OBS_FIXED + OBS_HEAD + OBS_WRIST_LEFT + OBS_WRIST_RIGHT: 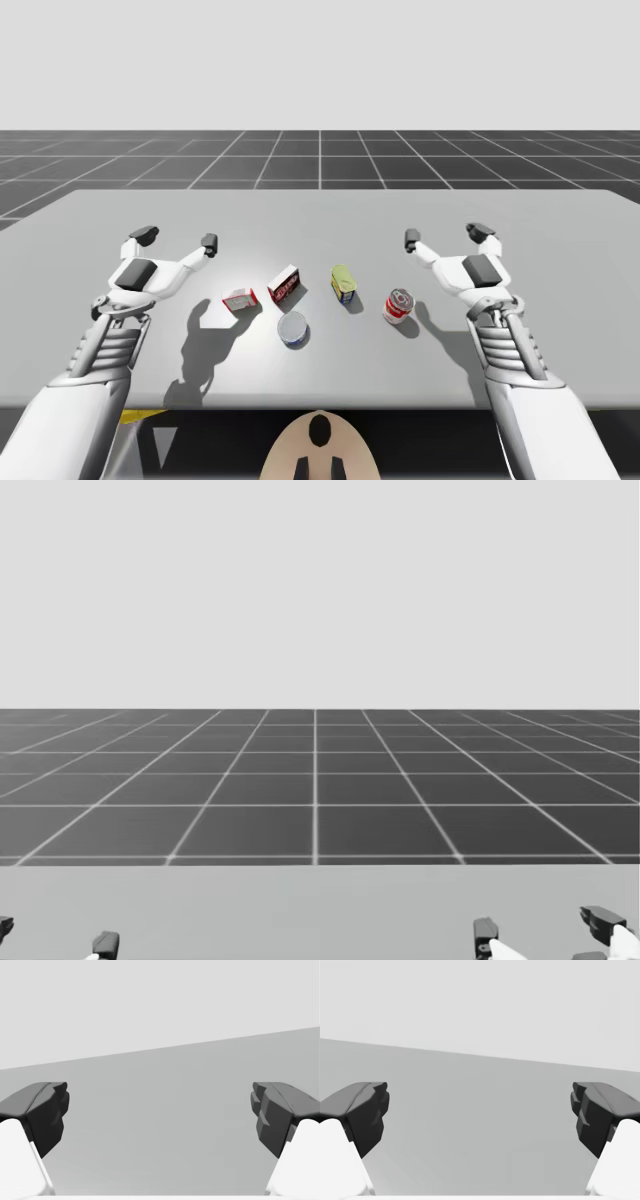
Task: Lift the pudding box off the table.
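Note:
Two small boxes sit left of the table's middle in the high view: a dark red and white box (285,286) standing on edge, and a smaller red box (240,299) just to its left. My left gripper (177,238) hovers open, left of and beyond both boxes, with nothing between its fingers. My right gripper (446,236) hovers open on the far right side, away from the boxes. In the head view my left gripper (52,938) and right gripper (543,925) peek in at the bottom. The left wrist view has its gripper (160,1115) wide open over bare table; likewise my right gripper (480,1115).
A yellow-green can (343,284) stands right of the boxes, a red can (399,306) further right, and a blue can (293,328) nearer me. The grey table (320,215) stretches bare beyond them; a dark gridded floor lies past its far edge.

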Tool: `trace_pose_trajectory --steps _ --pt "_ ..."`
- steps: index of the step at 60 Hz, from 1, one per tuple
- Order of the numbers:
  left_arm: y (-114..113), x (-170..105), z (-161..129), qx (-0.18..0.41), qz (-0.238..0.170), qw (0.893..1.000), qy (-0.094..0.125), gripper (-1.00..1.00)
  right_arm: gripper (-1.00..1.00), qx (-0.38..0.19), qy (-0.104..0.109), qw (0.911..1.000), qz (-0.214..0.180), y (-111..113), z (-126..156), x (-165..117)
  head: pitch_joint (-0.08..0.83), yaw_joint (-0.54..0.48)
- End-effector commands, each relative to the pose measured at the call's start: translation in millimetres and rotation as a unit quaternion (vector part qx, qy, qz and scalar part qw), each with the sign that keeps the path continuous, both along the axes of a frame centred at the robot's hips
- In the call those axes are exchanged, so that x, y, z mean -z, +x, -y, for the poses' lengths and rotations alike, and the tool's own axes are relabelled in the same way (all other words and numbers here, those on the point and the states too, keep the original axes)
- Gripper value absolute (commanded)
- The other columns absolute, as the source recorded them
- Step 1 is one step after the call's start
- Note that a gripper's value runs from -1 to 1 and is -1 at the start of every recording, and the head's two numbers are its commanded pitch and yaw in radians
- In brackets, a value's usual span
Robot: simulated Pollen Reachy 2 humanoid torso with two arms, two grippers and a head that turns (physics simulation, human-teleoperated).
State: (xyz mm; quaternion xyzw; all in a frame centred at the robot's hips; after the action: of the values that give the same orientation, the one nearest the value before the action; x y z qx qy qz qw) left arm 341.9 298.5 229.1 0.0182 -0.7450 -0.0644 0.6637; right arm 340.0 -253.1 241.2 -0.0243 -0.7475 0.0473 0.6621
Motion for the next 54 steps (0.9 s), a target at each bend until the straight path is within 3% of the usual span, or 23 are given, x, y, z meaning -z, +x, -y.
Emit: trace_pose_trajectory --steps 1,8,17,37,54 --pt "0.1 0.1 0.1 0.0 0.0 1.0 0.0 -1.0 -1.0 0.031 0.011 0.9994 0.011 -1.0 -0.3 0.7 0.0 -0.01" --pt "0.0 0.3 0.1 0.001 -0.001 1.0 0.0 -1.0 -1.0 0.009 0.002 1.0 0.003 0.2 1.0 -1.5 0.014 -0.01" --pt "-0.4 0.0 -0.1 0.002 -0.001 1.0 -0.003 -1.0 -1.0 0.023 -0.005 0.9997 0.003 1.9 2.3 0.4 0.081 0.0" --pt "-0.2 -1.3 -1.1 0.002 -0.007 1.0 -0.013 -1.0 -1.0 0.029 -0.017 0.9994 0.002 3.1 1.1 2.9 0.353 0.02" --pt "1.4 0.0 -1.2 0.005 -0.014 1.0 -0.009 -1.0 -1.0 0.027 -0.024 0.9993 0.001 3.0 0.9 2.8 0.495 0.08"
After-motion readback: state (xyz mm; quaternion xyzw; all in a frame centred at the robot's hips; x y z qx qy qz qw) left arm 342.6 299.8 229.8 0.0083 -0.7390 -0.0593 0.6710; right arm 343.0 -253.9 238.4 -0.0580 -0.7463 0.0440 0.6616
